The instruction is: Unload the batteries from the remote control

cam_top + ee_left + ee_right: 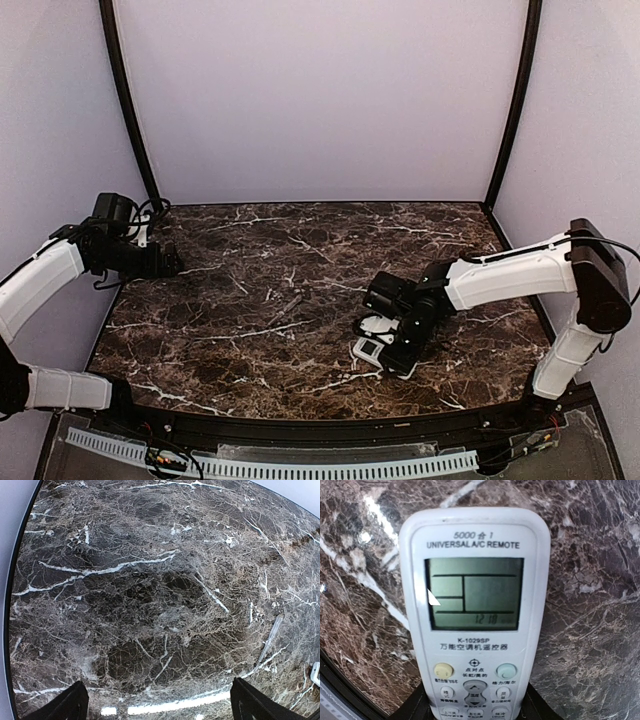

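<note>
White remote control (475,615), face up, grey display, pale buttons

The remote control (370,349) lay on the marble table (300,250), its middle hidden under the right gripper (398,352). Left of the remote, apart from it, lay a slim dark stick (285,308). Far beyond that, the left gripper (172,263) hung at the table's edge.

marble table (280,250): centre and rear lie open, free to reach from above.
rear left corner: left gripper (176,264) hangs there, off the middle.
front right: remote control (370,348) lies flat; right gripper (398,348) and its arm crowd over it, blocking that approach.
rear and sides: walls and dark posts (128,100) fence the table.
</note>
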Controlling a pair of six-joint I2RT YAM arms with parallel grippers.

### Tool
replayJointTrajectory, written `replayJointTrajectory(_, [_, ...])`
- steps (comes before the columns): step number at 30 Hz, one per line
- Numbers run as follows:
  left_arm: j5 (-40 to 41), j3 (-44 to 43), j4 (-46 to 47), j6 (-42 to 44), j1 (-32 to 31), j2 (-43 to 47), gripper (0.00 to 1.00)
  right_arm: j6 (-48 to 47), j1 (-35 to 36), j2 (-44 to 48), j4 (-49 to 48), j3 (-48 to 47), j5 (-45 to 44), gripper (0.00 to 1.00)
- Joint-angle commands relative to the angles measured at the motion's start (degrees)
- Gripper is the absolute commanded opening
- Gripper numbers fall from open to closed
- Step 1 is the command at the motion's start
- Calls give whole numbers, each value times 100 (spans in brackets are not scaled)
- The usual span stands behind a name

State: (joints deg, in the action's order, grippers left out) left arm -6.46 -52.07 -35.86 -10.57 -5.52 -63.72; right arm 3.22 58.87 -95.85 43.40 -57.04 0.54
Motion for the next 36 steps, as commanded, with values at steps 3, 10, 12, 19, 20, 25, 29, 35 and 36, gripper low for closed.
replayJointTrajectory(3, [-89, 107, -127, 88, -6, 113, 100, -49, 36, 99, -308, -322, 156, 35])
replayJointTrajectory(10, [-985, 182, 113, 72, -8, 74, 96, -21, 32, 91, -654, -594, 9, 36])
replayJointTrajectory(12, [-1299, 199, 192, 20, -40, 59, 95, 16, 29, 123, -830, -650, -31, 36])
replayJointTrajectory(19, [-2192, 244, 689, -351, -565, -30, 94, 206, 37, 314, -1547, -896, -469, 35])
replayJointTrajectory(20, [-2263, 236, 758, -412, -703, -62, 93, 245, 31, 346, -1652, -938, -528, 35])
replayJointTrajectory(25, [-2846, 230, 1543, -1005, -1080, -190, 93, 357, 34, 505, -2172, -1020, -638, 33])
replayJointTrajectory(29, [-2939, 250, 2081, -1359, -1356, -372, 92, 417, 34, 537, -2409, -1100, -560, 33])
replayJointTrajectory(35, [-2974, 30, 2710, -1657, -2063, -902, 90, 498, 30, 484, -2532, -1230, -505, 31])
replayJointTrajectory(36, [-2995, 8, 2916, -1711, -2122, -965, 90, 506, 36, 495, -2571, -1231, -474, 31])
